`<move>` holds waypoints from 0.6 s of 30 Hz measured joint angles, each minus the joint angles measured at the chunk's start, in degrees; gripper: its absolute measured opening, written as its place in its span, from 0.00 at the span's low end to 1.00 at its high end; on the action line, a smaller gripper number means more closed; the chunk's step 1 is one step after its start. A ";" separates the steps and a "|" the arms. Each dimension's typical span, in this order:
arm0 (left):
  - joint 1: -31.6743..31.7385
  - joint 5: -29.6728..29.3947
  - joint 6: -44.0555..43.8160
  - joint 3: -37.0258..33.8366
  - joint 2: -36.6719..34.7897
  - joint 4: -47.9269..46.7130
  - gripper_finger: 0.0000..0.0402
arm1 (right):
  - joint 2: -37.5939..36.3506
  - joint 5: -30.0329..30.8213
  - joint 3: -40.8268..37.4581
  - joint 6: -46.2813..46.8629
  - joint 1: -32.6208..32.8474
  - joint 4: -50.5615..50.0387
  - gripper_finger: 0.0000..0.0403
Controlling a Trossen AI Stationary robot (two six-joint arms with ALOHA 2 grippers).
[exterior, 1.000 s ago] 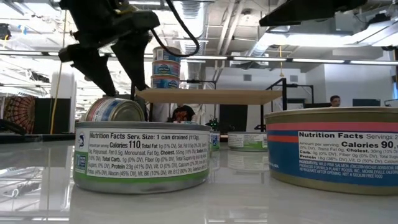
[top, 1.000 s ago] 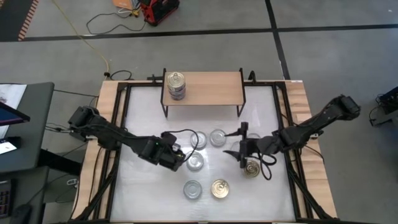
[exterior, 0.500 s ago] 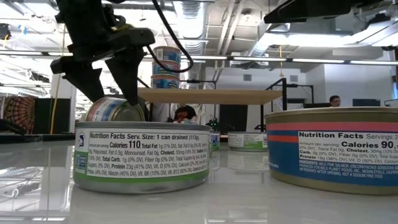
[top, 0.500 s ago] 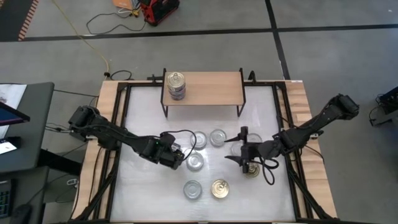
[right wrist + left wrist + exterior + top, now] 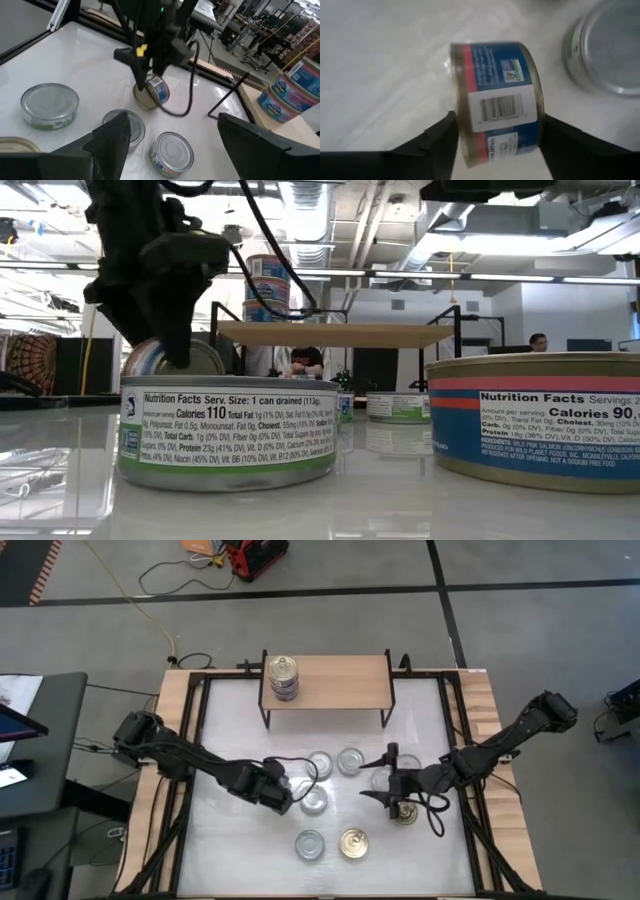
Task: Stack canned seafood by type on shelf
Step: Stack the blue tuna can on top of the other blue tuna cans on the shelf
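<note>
A blue-and-red-labelled can [image 5: 495, 100] sits tilted on the white table left of centre, with my left gripper [image 5: 279, 790] shut on it from above. The right wrist view shows the same can [image 5: 156, 91] under the gripper, and in the low view the can [image 5: 175, 358] is half hidden behind a nearer can. My right gripper [image 5: 393, 790] hangs open over the table's right half, above a gold-topped can [image 5: 405, 812], touching nothing. The shelf [image 5: 327, 680] stands at the far edge with a stack of cans [image 5: 284, 678] on its left end. My left gripper pinches the can between its two fingers, one on each flat end [image 5: 456, 125]. The fingers come steeply from above, with the can's round labelled side facing up toward the wrist. The can is tilted, its lower rim [image 5: 145, 102] seemingly on the table.
Loose cans stand on the table: two silver-topped [image 5: 320, 762] [image 5: 350, 760] toward the shelf, one [image 5: 313, 800] right beside the held can, and two [image 5: 310, 844] [image 5: 352, 843] near the front edge. Most of the shelf's board to the right of the stack is bare.
My left gripper has come down over the tilted can and rolled its wrist. Its fingers, spread wide above the can a second ago, now stand against the can's two ends.
</note>
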 joint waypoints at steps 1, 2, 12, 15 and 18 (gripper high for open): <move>0.20 1.05 1.07 0.00 0.38 0.25 0.54 | -0.13 0.00 0.00 -0.09 -0.03 0.01 0.82; 0.25 1.59 2.35 0.00 1.01 0.37 0.50 | -0.15 0.00 0.00 -0.36 -0.07 0.03 0.82; 0.79 1.21 8.58 1.96 1.45 -1.60 0.44 | -0.96 0.07 0.02 1.09 -0.41 0.36 0.82; 0.54 -1.85 12.98 5.57 1.45 -6.05 0.44 | -0.94 0.09 0.02 2.65 -0.61 0.24 0.82; -0.37 -9.13 19.43 10.68 1.42 -11.72 0.44 | -0.95 0.13 0.02 4.63 -0.63 0.12 0.82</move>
